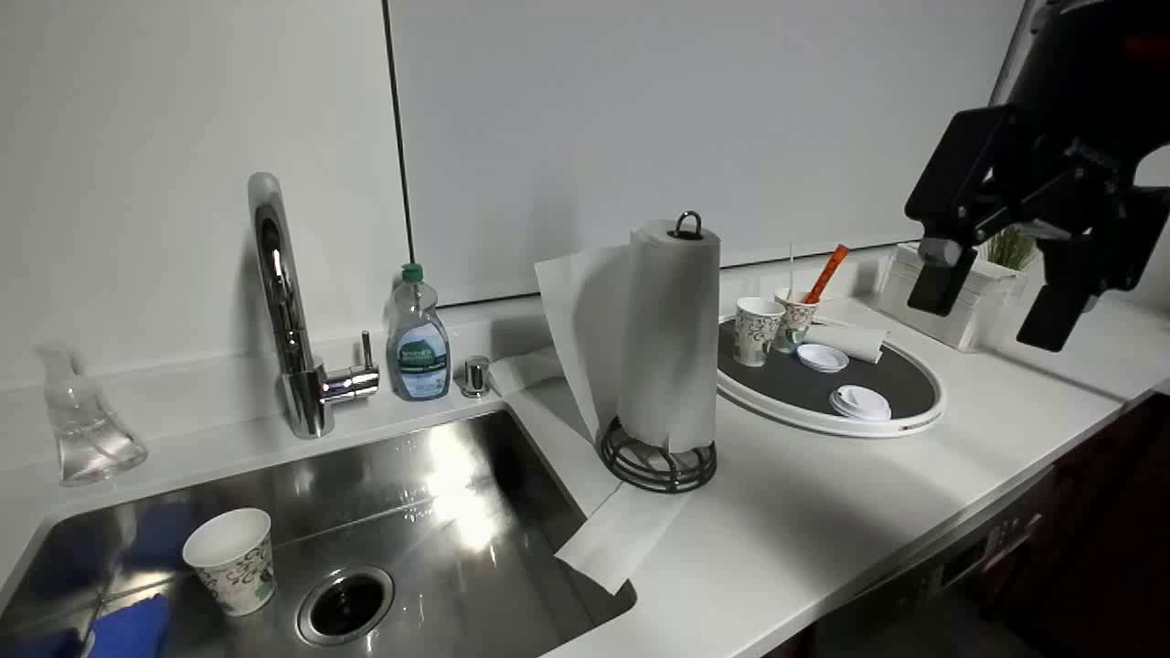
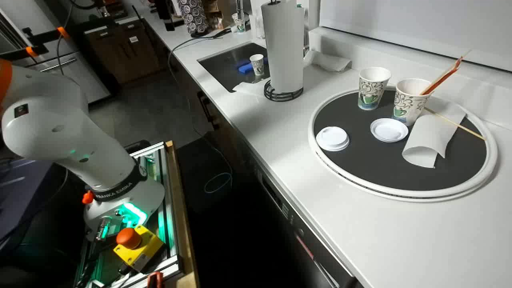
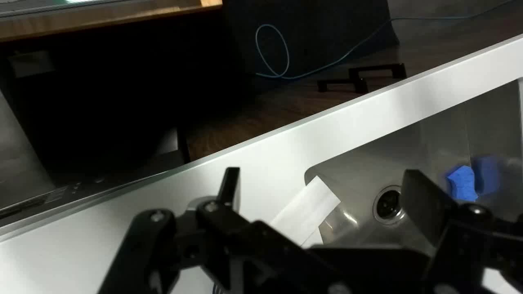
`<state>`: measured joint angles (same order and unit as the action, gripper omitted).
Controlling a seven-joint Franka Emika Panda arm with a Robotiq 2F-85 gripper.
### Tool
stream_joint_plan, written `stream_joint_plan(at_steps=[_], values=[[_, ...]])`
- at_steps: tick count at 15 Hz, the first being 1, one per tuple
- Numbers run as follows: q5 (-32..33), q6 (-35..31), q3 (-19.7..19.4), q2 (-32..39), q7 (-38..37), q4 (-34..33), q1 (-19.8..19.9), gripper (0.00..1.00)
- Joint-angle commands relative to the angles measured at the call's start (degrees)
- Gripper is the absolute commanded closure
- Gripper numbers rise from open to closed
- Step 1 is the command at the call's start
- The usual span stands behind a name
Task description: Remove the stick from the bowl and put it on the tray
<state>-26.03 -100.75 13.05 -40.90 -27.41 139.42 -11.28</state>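
Observation:
The orange-red stick (image 1: 827, 274) leans upright in a patterned paper cup (image 1: 793, 320); the same stick (image 2: 444, 79) and cup (image 2: 408, 104) show in an exterior view. The cup stands on the round tray (image 1: 823, 422), which has a dark grey surface and a raised white rim (image 2: 404, 194). No dark bowl shows in any view. My gripper (image 1: 996, 306) is open and empty, held high in the air, apart from the tray and the stick. In the wrist view its fingers (image 3: 325, 183) are wide apart above the counter and sink; the tray and stick are out of that view.
A paper-towel roll (image 1: 672, 338) stands between sink (image 1: 439, 567) and tray. A second cup (image 2: 372, 90), lids (image 2: 333, 139), a curled paper (image 2: 428, 138) and a thin wooden stick (image 2: 456, 124) lie on the tray. A white planter box (image 1: 951, 297) stands beyond it.

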Motion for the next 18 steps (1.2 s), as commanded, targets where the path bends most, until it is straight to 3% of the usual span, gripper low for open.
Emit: stream_joint_plan(at_steps=[1,10,13,18], values=[[-0.6,0.5,1.0,-0.2,0.6,-0.2,1.4,0.00],[-0.6,0.5,1.0,-0.2,0.6,-0.2,1.4,0.00],[2.6,-3.4,1.5,-0.5,-4.6,1.2,6.6,0.00],[7.3,-8.9,-2.9,2.8,-6.2,3.1,16.0,0.00]])
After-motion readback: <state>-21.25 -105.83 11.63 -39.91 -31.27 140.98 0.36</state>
